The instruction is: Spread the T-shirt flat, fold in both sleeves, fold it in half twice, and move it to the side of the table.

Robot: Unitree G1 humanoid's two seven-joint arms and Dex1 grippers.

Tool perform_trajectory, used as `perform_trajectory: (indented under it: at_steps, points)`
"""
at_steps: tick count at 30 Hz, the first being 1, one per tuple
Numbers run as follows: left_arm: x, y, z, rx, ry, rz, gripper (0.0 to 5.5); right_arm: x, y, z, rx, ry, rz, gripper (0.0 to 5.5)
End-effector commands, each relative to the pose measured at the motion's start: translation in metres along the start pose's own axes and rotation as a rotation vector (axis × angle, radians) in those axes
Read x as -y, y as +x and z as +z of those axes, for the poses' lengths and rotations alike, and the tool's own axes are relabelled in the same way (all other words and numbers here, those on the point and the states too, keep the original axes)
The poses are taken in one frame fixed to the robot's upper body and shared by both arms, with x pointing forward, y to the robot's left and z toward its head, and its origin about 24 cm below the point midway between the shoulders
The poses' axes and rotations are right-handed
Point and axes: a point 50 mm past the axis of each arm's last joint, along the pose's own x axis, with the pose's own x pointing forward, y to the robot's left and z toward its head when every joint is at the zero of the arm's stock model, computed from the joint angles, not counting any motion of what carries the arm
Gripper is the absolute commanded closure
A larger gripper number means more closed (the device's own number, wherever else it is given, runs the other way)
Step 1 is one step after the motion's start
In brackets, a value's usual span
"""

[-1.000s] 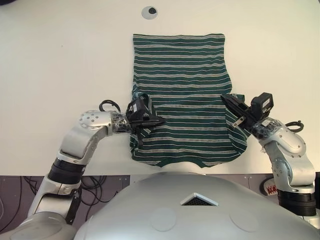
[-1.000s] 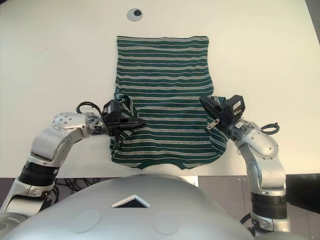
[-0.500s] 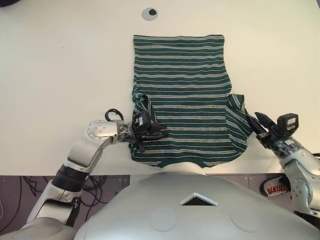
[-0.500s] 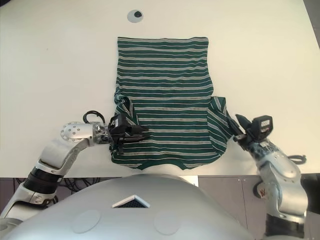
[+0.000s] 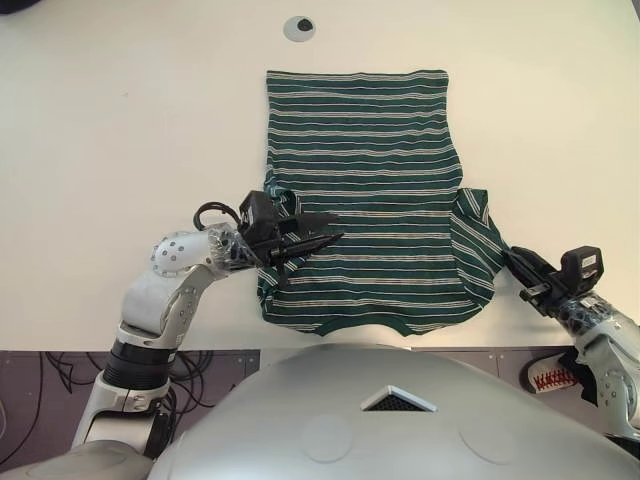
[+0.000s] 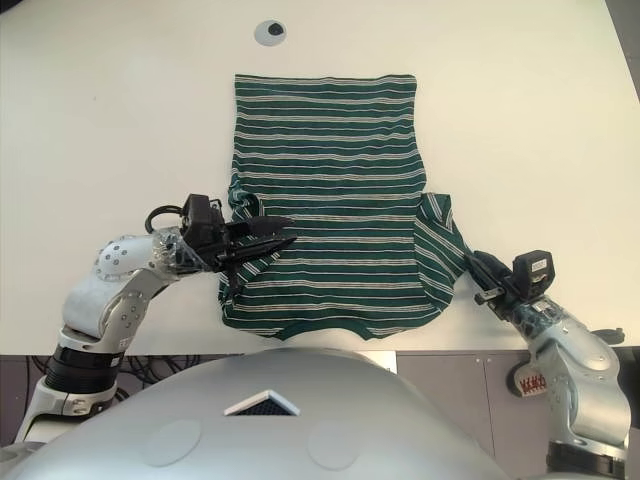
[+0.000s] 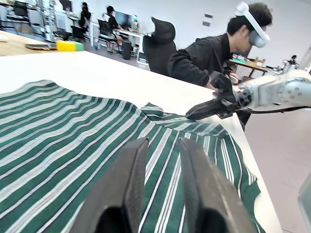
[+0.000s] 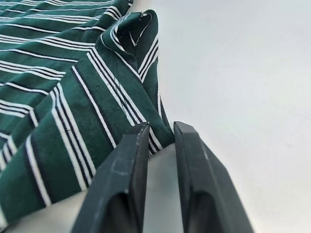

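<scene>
One striped green T-shirt (image 5: 370, 150) lies flat at mid-counter. Of the two pincers, the left pincer (image 5: 335, 228) hovers over its left sleeve, fingers slightly apart. The right pincer (image 5: 510, 257), narrowly apart and empty, sits at the right sleeve's edge, perhaps touching it. The white counter (image 5: 130, 130) has one round grommet (image 5: 299, 26), and office chairs (image 7: 163, 36) stand beyond.

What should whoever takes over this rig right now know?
Left tool: narrowly open, empty, over the left side of the T-shirt.
Right tool: narrowly open, empty, at the outer edge of the right sleeve, low by the table.
Done: shirt spread flat; left sleeve folded in, somewhat rumpled.
Left: fold in the right sleeve, which sticks out; halve twice; move to the table's side.
</scene>
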Motion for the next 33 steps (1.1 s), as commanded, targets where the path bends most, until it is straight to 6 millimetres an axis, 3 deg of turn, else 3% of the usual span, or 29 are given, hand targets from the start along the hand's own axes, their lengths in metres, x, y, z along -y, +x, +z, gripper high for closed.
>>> perform_trajectory:
  at_steps: [1, 6, 13, 15, 19, 26, 30, 33]
  points:
    - [-0.011, -0.004, 0.001, -0.014, -0.002, 0.067, 4.38, -0.004, -0.001, -0.017, -0.099, 0.030, 0.017, 5.48]
    - [-0.027, -0.008, -0.007, -0.064, 0.055, 0.189, 4.38, -0.002, -0.002, -0.012, -0.057, 0.014, -0.011, 5.48]
    - [-0.034, -0.023, -0.024, -0.250, 0.192, 0.223, 5.46, 0.012, -0.012, 0.023, 0.076, -0.056, -0.060, 5.50]
    - [-0.032, -0.025, -0.028, -0.290, 0.198, 0.212, 5.46, 0.011, -0.012, 0.032, 0.098, -0.084, -0.040, 5.50]
    - [-0.039, -0.024, -0.039, -0.396, 0.187, 0.269, 5.46, -0.004, -0.008, 0.043, 0.137, -0.132, 0.036, 5.50]
    - [-0.039, -0.019, -0.051, -0.541, 0.238, 0.255, 5.46, -0.049, 0.004, 0.054, 0.212, -0.234, 0.239, 5.50]
    - [-0.039, -0.018, -0.052, -0.557, 0.262, 0.264, 5.46, -0.078, 0.017, 0.048, 0.198, -0.280, 0.365, 5.50]
    - [-0.041, -0.017, -0.049, -0.529, 0.279, 0.289, 5.46, -0.087, 0.027, 0.029, 0.094, -0.325, 0.390, 5.50]
